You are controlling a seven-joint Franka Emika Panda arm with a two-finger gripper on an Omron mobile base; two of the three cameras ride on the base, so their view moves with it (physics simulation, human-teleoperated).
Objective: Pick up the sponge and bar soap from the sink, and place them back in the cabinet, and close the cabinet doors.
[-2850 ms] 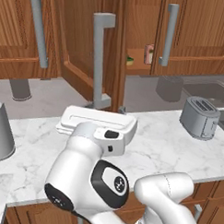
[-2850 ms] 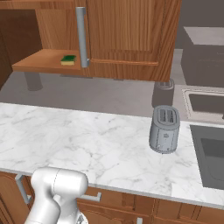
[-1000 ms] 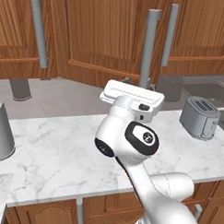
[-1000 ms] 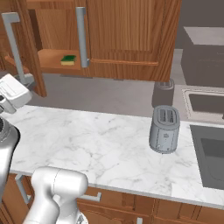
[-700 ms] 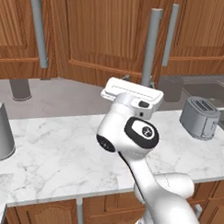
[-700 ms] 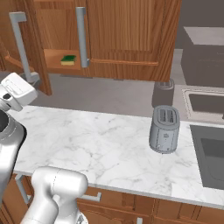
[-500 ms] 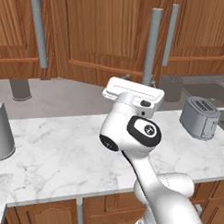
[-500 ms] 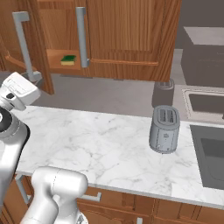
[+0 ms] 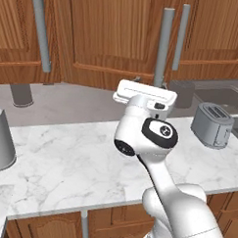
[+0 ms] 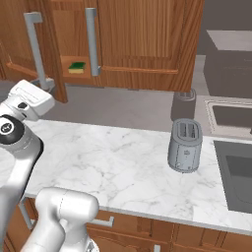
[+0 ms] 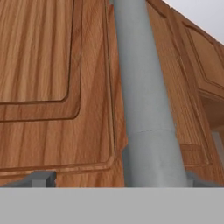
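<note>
The left cabinet door (image 10: 51, 54) stands slightly ajar. Through the gap the green and yellow sponge (image 10: 76, 66) lies on the cabinet shelf (image 10: 74, 74). My gripper (image 11: 118, 178) is open, and its fingertips (image 11: 40, 178) flank the door's long grey bar handle (image 11: 146, 109) without gripping it. My white hand (image 9: 145, 94) is raised in front of that handle (image 9: 165, 47). The right door (image 10: 142, 34) is shut. The sink (image 10: 212, 112) lies at the back right. The bar soap is out of view.
A grey toaster (image 10: 184, 145) stands on the marble counter (image 10: 118, 167), with its reflection behind it. A grey cup (image 9: 0, 146) sits at the counter's left end. A dark recessed panel (image 10: 238, 172) lies at the right edge.
The left cabinet door has swung further toward shut, narrowing the gap over the shelf. My hand followed it with the gripper open.
</note>
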